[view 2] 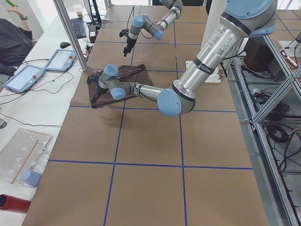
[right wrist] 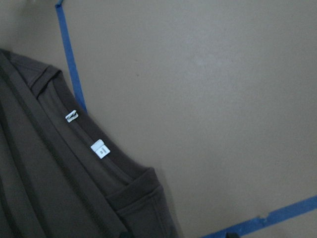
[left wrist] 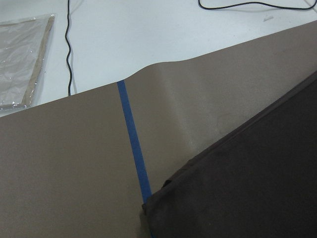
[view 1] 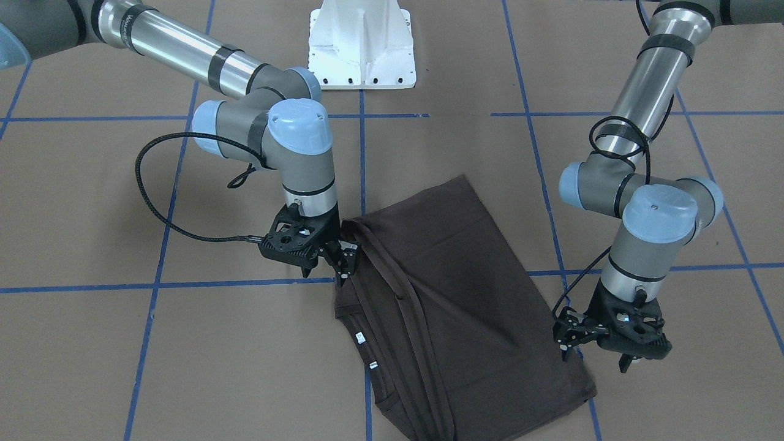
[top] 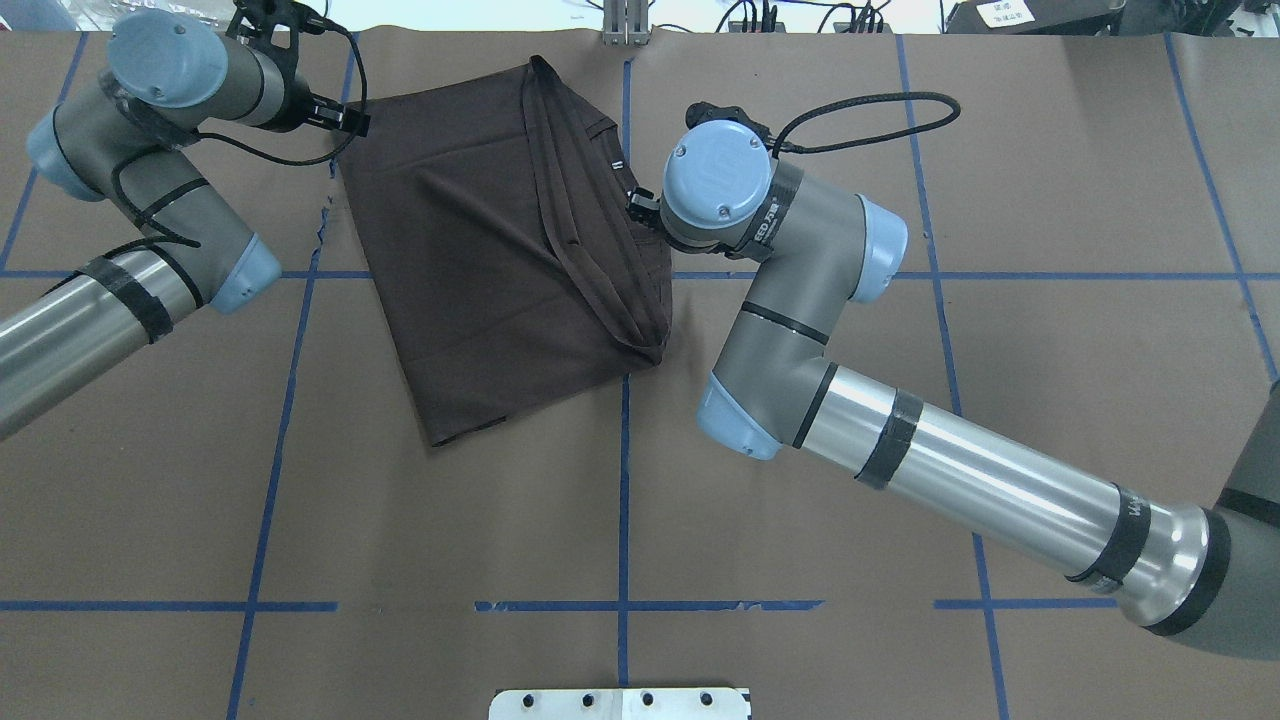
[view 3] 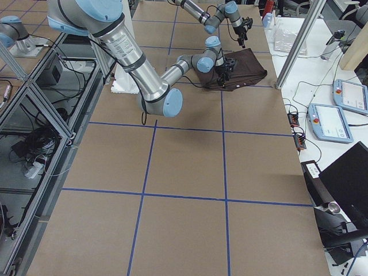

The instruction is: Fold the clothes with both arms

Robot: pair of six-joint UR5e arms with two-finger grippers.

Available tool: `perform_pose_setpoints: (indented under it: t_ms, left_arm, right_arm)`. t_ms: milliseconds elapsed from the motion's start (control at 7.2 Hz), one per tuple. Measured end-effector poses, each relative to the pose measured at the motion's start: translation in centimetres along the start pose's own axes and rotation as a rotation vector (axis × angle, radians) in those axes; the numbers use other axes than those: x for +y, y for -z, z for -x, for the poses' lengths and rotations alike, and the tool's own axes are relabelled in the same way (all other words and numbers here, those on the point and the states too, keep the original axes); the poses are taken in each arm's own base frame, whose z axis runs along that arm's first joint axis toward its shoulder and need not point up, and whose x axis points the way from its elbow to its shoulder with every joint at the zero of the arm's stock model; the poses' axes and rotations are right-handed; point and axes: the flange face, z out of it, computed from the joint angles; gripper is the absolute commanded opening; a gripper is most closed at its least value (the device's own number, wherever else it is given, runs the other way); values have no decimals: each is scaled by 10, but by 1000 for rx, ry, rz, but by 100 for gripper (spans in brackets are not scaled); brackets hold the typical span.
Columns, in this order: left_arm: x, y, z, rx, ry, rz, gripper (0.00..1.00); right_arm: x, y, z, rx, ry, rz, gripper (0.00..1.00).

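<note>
The dark brown T-shirt (view 1: 465, 294) lies folded flat on the brown paper-covered table (view 1: 92, 202), towards the side away from the robot. It forms a rough oblong whose long axis runs from the far edge back towards the robot, slanting to the robot's right as it comes nearer. Folded-in bands of cloth run along that same axis. The ribbed collar (right wrist: 106, 166) lies on the robot's right-hand side of the oblong and opens that way, with two small white tags (right wrist: 99, 148) showing inside it.

The right claw (view 1: 324, 275) points down at the shirt's right edge, just beside the collar, its fingers spread. Whether a fingertip touches the cloth I cannot tell. The right wrist view shows no cloth pinched.

The left claw (view 1: 594, 361) hangs just beside the far corner on the shirt's opposite long side, also spread, with nothing between its fingers. In the left wrist view that corner (left wrist: 148, 201) lies on a blue tape line (left wrist: 132, 144)
</note>
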Motion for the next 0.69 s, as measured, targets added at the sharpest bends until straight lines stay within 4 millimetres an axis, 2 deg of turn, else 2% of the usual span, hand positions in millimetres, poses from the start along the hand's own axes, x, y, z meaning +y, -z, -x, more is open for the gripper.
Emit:
perform_pose_setpoints:
  t_ms: [416,694]
  left_arm:
    - [-1,1,-1,2,5,-3,100]
    - [3,1,1,2,7,-1,100]
  right_arm:
    - [56,-13,8,14,47,0,60]
    - [71,-21,6,27,63,-4,59]
